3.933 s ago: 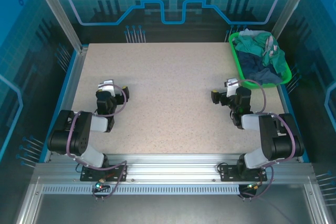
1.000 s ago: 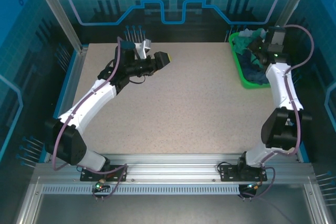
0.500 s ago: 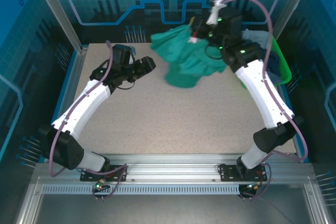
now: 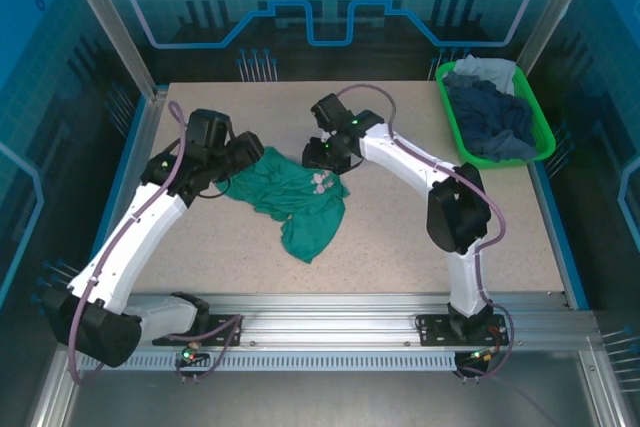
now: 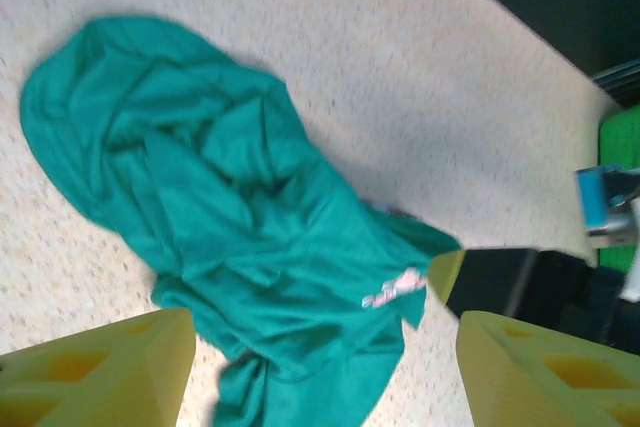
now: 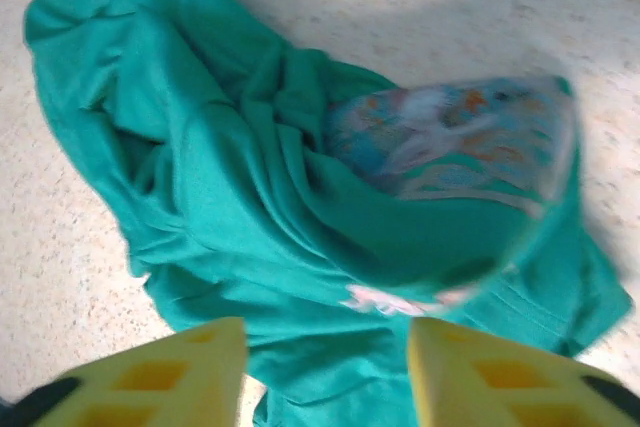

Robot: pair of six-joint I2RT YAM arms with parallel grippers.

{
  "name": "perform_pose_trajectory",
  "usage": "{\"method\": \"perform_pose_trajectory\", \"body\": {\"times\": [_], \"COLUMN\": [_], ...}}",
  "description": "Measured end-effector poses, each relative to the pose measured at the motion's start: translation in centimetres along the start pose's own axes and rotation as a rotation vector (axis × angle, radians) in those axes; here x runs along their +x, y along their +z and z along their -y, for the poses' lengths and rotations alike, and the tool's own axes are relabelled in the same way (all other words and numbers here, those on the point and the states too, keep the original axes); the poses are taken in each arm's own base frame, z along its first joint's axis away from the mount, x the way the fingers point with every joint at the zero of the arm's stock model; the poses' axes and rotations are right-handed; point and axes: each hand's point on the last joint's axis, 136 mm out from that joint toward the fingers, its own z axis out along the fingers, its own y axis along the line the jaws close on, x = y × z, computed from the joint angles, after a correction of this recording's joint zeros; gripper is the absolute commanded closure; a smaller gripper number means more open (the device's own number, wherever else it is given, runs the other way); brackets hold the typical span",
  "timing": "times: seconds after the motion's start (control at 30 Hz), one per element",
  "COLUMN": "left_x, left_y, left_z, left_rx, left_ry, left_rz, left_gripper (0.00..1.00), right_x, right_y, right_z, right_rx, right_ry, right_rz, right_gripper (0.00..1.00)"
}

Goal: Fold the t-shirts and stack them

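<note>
The teal t-shirt (image 4: 297, 205) lies crumpled on the counter (image 4: 420, 247). Both the left end effector (image 4: 245, 151) and the right end effector (image 4: 319, 152) are released at its far edge. Beyond it to the right, the green basket (image 4: 455, 125) holds the other t-shirts (image 4: 490, 112).

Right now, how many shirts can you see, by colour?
Teal shirt: 1, crumpled on the table
Navy shirt: 1, in the basket
Pale grey-blue shirt: 1, in the basket
Total: 3 visible; the basket heap may hide more.
</note>
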Motion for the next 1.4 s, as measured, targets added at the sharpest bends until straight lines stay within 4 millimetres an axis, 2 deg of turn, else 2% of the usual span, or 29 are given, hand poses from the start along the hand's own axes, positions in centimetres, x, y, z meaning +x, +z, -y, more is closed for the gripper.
{"method": "perform_pose_trajectory", "body": {"times": [0.1, 0.2, 0.27, 0.33, 0.5, 0.6, 0.67, 0.77, 0.83, 0.93, 0.97, 1.03, 1.07, 1.1, 1.2, 1.3, 1.4], "left_x": [2.7, 5.6, 7.7, 9.7, 13.6, 14.7, 15.0, 14.3, 13.6, 12.4, 11.8, 10.4, 9.6, 8.6, 6.3, 4.9, 3.3], "left_y": [1.5, 3.4, 5.0, 6.9, 10.8, 12.8, 14.2, 16.6, 18.2, 19.9, 20.3, 20.6, 20.7, 20.8, 21.0, 20.3, 18.7], "left_z": [0.1, 1.2, 1.5, 1.5, 3.2, 4.5, 4.5, 3.4, 2.4, 0.7, 0.0, -0.5, -0.5, -0.5, -0.2, 0.2, 1.9], "left_rx": [0.020, 0.041, 0.035, 0.016, -0.007, -0.041, -0.088, -0.187, -0.252, -0.323, -0.339, -0.350, -0.353, -0.353, -0.347, -0.330, -0.276], "left_ry": [0.050, 0.175, 0.261, 0.357, 0.636, 0.779, 0.845, 0.903, 0.932, 0.944, 0.935, 0.912, 0.902, 0.886, 0.843, 0.797, 0.734], "left_rz": [-0.106, -0.214, -0.290, -0.360, -0.455, -0.426, -0.399, -0.364, -0.349, -0.339, -0.336, -0.321, -0.313, -0.297, -0.251, -0.224, -0.190], "left_gripper": [0.31, 0.29, 0.27, 0.25, 0.24, 0.24, 0.24, 0.27, 0.34, 0.53, 0.63, 0.94, 1.00, 1.00, 1.00, 1.00, 1.00], "right_x": [0.7, 1.4, 2.5, 4.6, 11.5, 14.7, 15.8, 16.3, 16.3, 16.6, 16.7, 16.8, 16.7, 16.4, 15.4, 15.0, 14.1], "right_y": [-2.8, -5.8, -6.6, -5.9, -1.6, 0.3, 0.9, 1.8, 2.5, 3.9, 4.4, 5.0, 5.0, 5.3, 6.7, 7.5, 7.6], "right_z": [3.0, 6.8, 8.7, 9.6, 10.4, 11.3, 11.5, 10.6, 9.8, 8.7, 8.4, 7.9, 7.7, 7.3, 5.4, 5.0, 5.0], "right_rx": [0.023, 0.044, 0.063, 0.080, 0.117, 0.133, 0.131, 0.102, 0.079, 0.054, 0.048, 0.055, 0.063, 0.053, 0.029, 0.038, 0.047], "right_ry": [0.052, 0.129, 0.164, 0.170, 0.180, 0.234, 0.270, 0.309, 0.329, 0.365, 0.377, 0.398, 0.417, 0.424, 0.423, 0.431, 0.425], "right_rz": [0.021, 0.053, 0.052, 0.004, -0.200, -0.283, -0.310, -0.326, -0.336, -0.360, -0.370, -0.390, -0.395, -0.394, -0.387, -0.383, -0.353], "right_gripper": [0.42, 0.46, 0.46, 0.46, 0.47, 0.46, 0.46, 0.46, 0.46, 0.47, 0.47, 0.48, 0.50, 0.55, 0.79, 1.00, 1.00]}}
